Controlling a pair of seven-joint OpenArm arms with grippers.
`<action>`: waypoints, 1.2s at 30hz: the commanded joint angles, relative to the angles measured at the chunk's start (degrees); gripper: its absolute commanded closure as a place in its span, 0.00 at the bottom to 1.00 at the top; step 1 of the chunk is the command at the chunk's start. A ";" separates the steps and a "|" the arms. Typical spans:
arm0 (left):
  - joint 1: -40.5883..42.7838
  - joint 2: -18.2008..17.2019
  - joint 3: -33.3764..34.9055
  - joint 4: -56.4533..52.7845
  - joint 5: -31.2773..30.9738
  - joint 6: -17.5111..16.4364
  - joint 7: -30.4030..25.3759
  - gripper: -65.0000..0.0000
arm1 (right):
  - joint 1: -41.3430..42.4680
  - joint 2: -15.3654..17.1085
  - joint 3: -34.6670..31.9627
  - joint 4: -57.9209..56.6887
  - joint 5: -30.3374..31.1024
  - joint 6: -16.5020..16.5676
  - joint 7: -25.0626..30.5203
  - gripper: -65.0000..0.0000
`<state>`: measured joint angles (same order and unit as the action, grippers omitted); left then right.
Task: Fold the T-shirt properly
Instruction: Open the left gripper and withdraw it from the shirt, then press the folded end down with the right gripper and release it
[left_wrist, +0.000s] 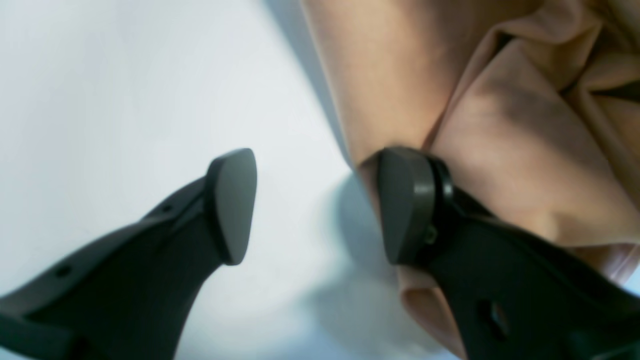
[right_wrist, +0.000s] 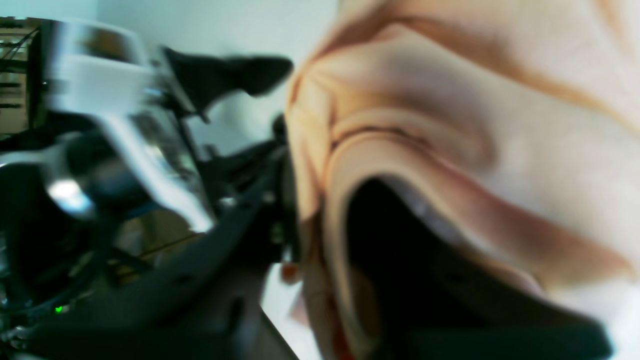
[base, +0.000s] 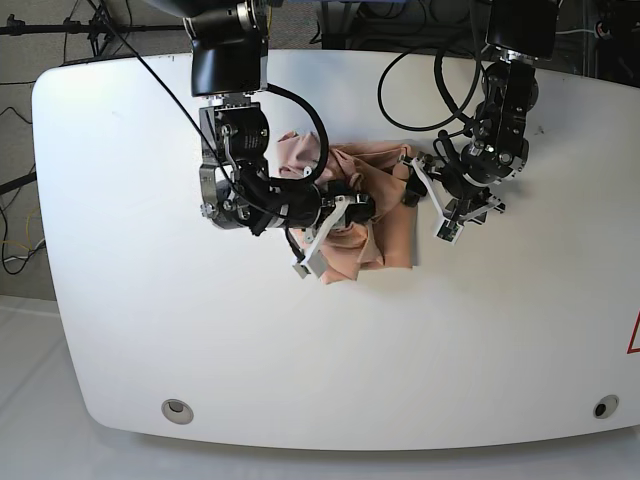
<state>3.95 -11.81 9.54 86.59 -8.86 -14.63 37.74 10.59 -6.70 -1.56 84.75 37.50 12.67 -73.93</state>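
The T-shirt (base: 350, 205) is one soft peach-pink shirt, bunched up with many folds in the middle of the one white table (base: 300, 350), between the two robot arms. The left gripper (left_wrist: 315, 205) stands wide with nothing between its two dark pads, and one pad (left_wrist: 405, 200) touches the edge of the cloth while the other is over bare table. The right gripper (base: 350, 210) sits on top of the shirt, but its own camera view is very blurry and cloth hides its tips, so I cannot tell if it is holding the shirt or letting go.
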 joint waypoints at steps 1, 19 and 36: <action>0.76 -0.19 0.44 -0.48 1.96 -0.71 4.95 0.44 | 1.50 -0.20 -0.06 -0.57 1.32 0.74 0.48 0.67; 0.05 -0.27 0.35 -0.48 1.96 -0.71 4.95 0.44 | 4.05 -0.55 -11.05 -0.84 6.24 0.74 0.30 0.57; -0.03 -0.27 0.09 -0.48 1.87 -0.71 4.95 0.44 | 6.77 -0.38 -13.69 -0.84 6.86 0.39 0.22 0.57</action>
<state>3.64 -11.99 9.30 86.59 -8.93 -15.07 38.22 15.42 -5.69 -14.74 82.76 38.81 12.16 -74.72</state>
